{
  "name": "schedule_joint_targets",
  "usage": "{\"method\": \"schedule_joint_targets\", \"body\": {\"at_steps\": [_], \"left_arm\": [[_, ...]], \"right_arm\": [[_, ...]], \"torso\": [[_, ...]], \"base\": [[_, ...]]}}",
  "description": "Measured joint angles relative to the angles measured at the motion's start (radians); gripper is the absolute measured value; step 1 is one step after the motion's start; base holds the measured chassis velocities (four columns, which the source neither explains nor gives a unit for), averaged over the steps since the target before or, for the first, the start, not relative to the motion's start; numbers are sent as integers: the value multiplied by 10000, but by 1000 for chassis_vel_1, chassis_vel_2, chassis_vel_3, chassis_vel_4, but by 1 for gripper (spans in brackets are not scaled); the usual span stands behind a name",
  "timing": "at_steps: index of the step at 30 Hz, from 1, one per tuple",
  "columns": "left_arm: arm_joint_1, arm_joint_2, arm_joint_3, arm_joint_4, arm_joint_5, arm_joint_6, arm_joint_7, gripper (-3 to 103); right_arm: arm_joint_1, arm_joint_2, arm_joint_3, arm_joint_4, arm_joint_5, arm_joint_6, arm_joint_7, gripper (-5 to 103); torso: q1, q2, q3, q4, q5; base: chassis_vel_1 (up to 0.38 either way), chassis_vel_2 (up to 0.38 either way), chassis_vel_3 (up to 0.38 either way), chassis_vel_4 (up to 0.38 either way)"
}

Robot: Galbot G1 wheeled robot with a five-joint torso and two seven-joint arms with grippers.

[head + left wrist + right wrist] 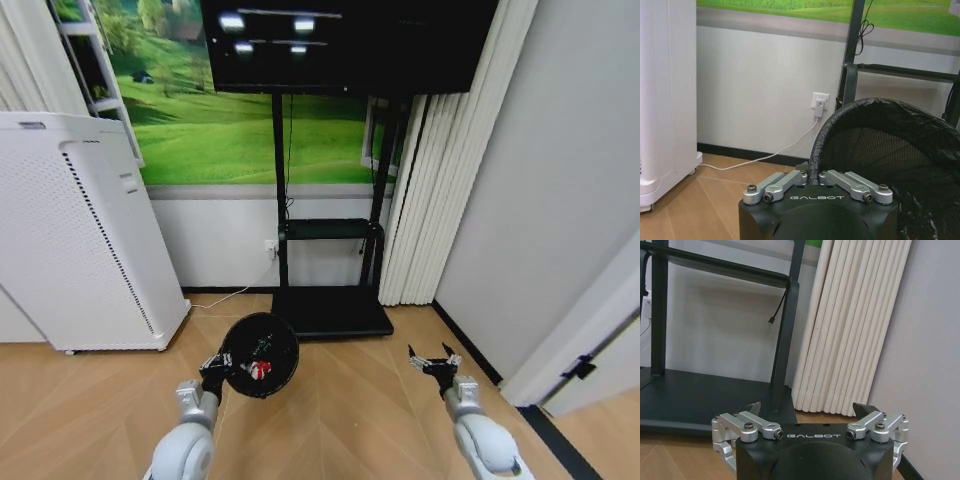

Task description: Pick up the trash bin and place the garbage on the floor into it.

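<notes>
Trash bin [260,355], a small black round wastebasket with mesh walls and a dark plastic liner, is held up off the wooden floor [340,420] by the left claw [222,366], which is pinched closed on the near edge of its rim. In the left wrist view the fingers meet tight around that rim [815,150], and the bin's mouth is tipped toward the head camera so its inside can be seen. Inside lies a red-and-white piece [259,370] of garbage, with something greenish just above it that may be the bottle's label, though this is too small to be sure. The right claw [433,361] hovers low over the floor on the robot's right, fingers spread wide and holding nothing. Behind stand a black TV stand [330,300], a white perforated appliance [80,250] to the left, and pale curtains [430,200] to the right. The bin looks light and fairly stiff at the rim but thin and springy in the mesh, so the firm rim is the sensible place to grip; held at one edge only, it is likely to swing or tilt
</notes>
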State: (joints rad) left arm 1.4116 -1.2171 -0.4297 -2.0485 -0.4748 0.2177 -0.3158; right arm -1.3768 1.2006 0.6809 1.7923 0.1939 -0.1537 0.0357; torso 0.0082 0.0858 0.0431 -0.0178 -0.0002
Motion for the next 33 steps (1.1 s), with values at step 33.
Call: {"method": "schedule_joint_targets", "body": {"at_steps": [33], "left_arm": [[-66, -65, -165, 12, -33, -61, -74, 4]], "right_arm": [[234, -93, -45, -501, -506, -71, -183, 100]], "torso": [[-1, 0, 0, -2, 6]], "base": [[297, -48, -294, 38]]}}
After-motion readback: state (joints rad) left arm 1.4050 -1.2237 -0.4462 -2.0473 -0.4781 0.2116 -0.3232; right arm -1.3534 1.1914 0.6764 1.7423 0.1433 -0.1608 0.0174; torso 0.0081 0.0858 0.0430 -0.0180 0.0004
